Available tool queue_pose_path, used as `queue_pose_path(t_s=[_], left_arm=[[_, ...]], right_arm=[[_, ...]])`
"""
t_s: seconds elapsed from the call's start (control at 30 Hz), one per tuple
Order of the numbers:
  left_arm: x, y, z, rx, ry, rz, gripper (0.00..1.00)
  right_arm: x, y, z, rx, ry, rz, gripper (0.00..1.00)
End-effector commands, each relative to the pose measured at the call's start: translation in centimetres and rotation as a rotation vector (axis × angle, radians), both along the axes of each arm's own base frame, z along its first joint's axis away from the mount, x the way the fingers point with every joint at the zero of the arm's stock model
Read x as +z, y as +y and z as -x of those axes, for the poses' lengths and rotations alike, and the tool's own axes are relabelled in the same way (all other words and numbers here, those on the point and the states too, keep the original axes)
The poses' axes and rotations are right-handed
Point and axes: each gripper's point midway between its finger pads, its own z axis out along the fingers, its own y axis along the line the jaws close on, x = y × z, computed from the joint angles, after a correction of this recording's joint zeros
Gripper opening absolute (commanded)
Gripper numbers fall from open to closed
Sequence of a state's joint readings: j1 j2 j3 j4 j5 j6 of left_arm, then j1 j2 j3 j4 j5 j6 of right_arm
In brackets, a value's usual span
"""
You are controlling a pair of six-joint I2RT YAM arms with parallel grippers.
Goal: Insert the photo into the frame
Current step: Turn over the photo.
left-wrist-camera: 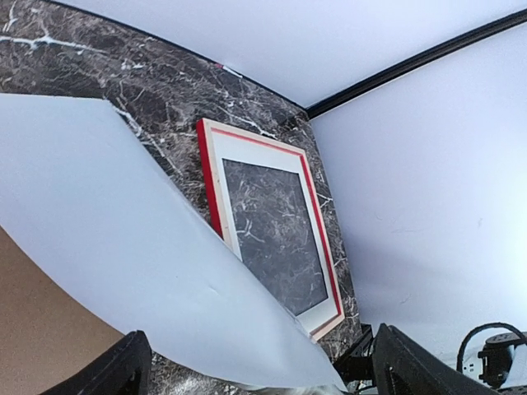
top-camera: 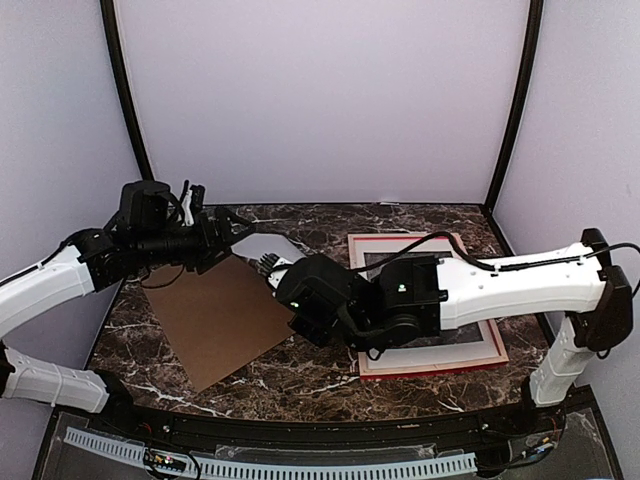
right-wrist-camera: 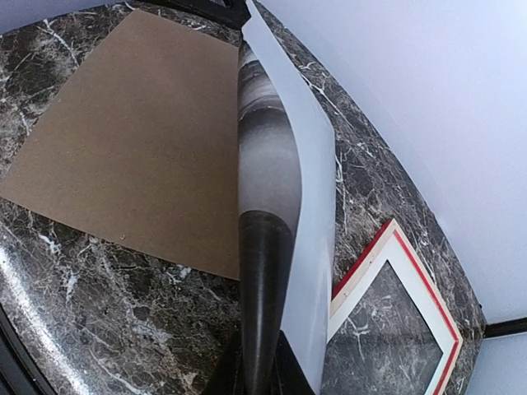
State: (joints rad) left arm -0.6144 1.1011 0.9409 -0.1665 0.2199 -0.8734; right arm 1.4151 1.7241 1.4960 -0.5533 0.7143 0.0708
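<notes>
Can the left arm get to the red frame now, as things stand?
Probably not easily. The frame lies at the right, the right arm crosses above it, and the curled photo, gripped by the right tool, stands between the left tool and it.

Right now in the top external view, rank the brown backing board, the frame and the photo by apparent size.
1. frame and brown backing board, about alike; right arm hides part of the frame.
2. photo, curled, mostly hidden.

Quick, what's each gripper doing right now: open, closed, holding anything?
Left gripper: open, gripping nothing.
Right gripper: shut on the curled misty landscape photo.
</notes>
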Motion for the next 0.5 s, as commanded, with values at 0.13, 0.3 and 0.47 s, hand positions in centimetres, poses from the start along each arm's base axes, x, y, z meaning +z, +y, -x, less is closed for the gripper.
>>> queue_pose_path(t_s=[0.13,0.3,0.47], left_arm=[[-4.3,1.3,1.6,0.040,0.142,0.007,0.97],[-5.3,2.8,2.8,0.074,0.163,-0.010,0.97],[-6.4,3.1,3.0,0.086,0.176,-0.014,0.94]], right_arm=[[1.7,2.9,1.6,0.031,-0.006,-0.104,0.10],[0.8,3.6,1.9,0.040,0.010,-0.100,0.10],[0.6,4.1,2.2,0.052,0.020,-0.110,0.10]])
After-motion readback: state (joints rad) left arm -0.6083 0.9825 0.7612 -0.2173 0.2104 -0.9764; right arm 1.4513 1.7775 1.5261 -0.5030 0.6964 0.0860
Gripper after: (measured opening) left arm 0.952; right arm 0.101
